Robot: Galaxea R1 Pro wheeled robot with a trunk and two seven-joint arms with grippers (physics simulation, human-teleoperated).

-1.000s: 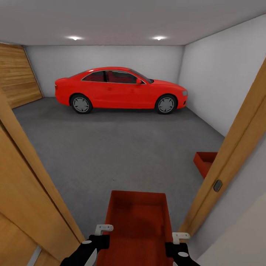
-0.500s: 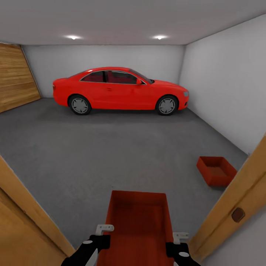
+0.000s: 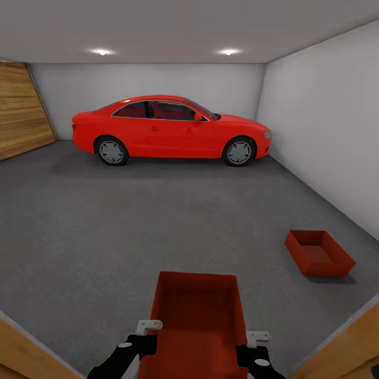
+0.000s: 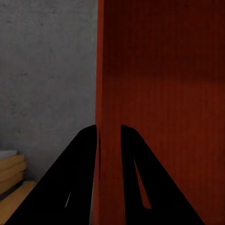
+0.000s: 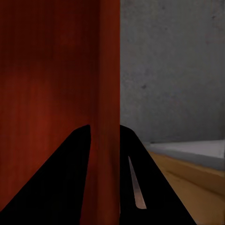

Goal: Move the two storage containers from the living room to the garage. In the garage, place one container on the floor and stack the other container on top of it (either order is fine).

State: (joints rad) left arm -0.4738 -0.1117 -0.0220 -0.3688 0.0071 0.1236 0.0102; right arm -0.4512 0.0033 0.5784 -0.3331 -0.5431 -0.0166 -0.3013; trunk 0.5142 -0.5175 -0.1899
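A: Where is the carried bin point(image 3: 197, 316)?

B: Held out in front of the robot, above the grey floor point(image 3: 131, 226) of the garage, on the near side of the room from the red car point(image 3: 168, 129). It is open-topped and lies lengthwise, its far end toward the car.

A: And the hands?

B: The left hand point(image 3: 138, 345) is clenched on the bin's left wall; in the left wrist view its two dark fingers point(image 4: 82, 168) sit one on each side of that thin red wall point(image 4: 99, 93). The right hand point(image 3: 251, 351) grasps the right wall the same way, fingers point(image 5: 75, 173) astride the rim point(image 5: 108, 70).

A: The second bin?

B: It point(image 3: 319, 252) rests on the floor, nearer than the car and off toward the white side wall point(image 3: 326, 121), well apart from the carried bin. It sits upright, turned a little askew.

A: Anything else around the car?

B: A wooden door point(image 3: 21, 110) stands to its rear side, two ceiling lights point(image 3: 101, 52) glow above it, and wooden door-frame edges point(image 3: 347, 347) show at the near corners of the head view.
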